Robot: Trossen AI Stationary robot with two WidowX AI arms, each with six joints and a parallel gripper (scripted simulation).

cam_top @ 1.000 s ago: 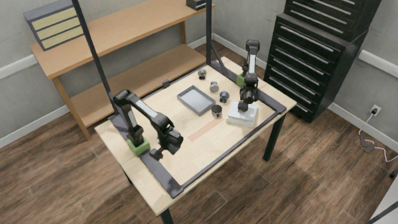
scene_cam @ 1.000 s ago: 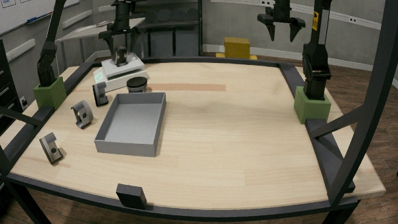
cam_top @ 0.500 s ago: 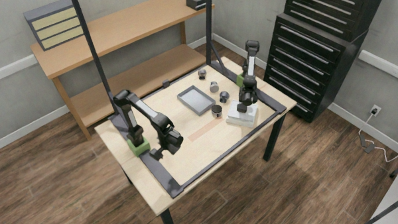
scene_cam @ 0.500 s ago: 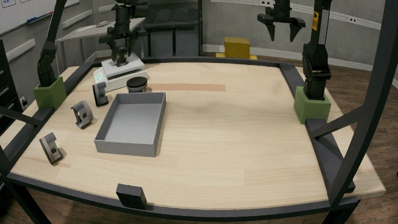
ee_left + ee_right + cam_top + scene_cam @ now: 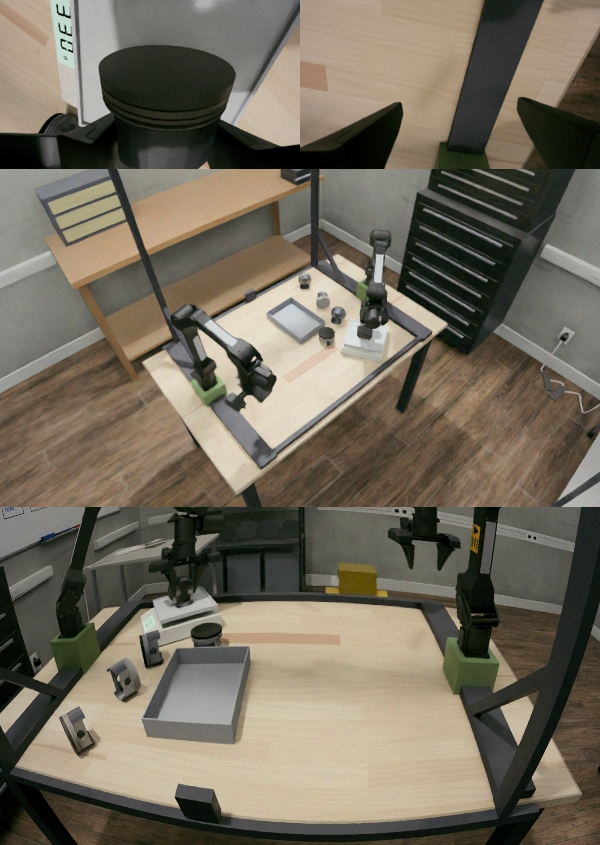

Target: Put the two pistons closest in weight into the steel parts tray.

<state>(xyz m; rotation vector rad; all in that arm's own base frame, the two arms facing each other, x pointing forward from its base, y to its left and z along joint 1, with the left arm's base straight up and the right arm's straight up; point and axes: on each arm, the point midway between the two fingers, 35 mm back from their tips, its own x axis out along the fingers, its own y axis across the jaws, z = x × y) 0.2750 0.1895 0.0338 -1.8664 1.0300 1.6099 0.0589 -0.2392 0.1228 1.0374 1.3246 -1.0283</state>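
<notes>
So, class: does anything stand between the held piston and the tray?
Yes: the black-topped piston stands between the scale and the tray, close to its wall. The held piston probably needs lifting over or around it.

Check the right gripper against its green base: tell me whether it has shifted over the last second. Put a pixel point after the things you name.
No. The right gripper [image 5: 239, 402] [image 5: 425, 568] [image 5: 459, 105] shows no visible shift against the green base [image 5: 214, 394] [image 5: 470, 669] [image 5: 462, 161].
</notes>
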